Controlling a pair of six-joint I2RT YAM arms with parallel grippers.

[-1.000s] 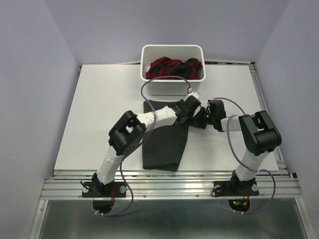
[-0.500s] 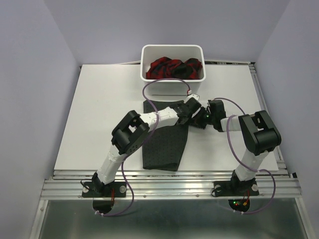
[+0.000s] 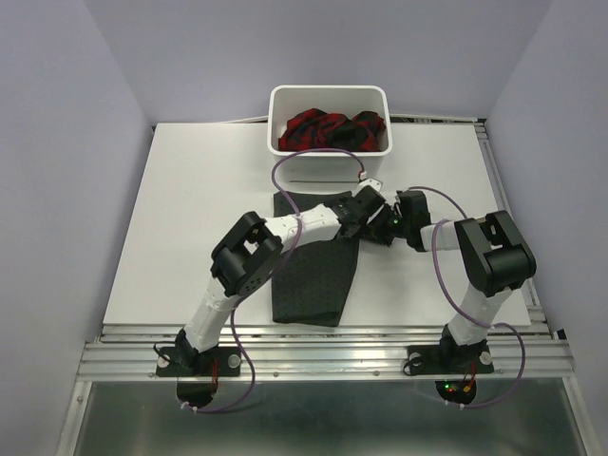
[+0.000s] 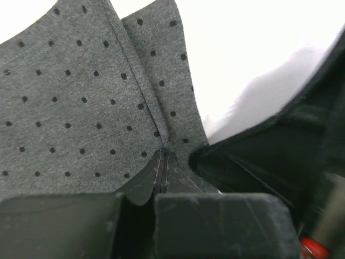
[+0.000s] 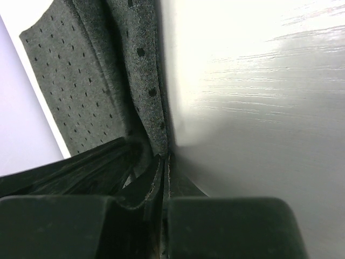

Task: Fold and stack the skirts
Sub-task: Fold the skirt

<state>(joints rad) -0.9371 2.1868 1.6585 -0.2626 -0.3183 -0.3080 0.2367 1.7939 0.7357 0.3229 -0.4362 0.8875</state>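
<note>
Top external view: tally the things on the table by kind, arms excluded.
Skirts: 2 (grey dotted skirt flat on the table, red plaid skirt in the tub)
Tubs: 1 (white tub)
Total: 3

dotted skirt: charcoal grey, black dots | plaid skirt: red-navy | tub: white | table: white

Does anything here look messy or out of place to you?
Only the plaid skirt: it sits crumpled in the white tub at the far edge of the table, not folded. The grey skirt lies flat and looks tidy.
</note>
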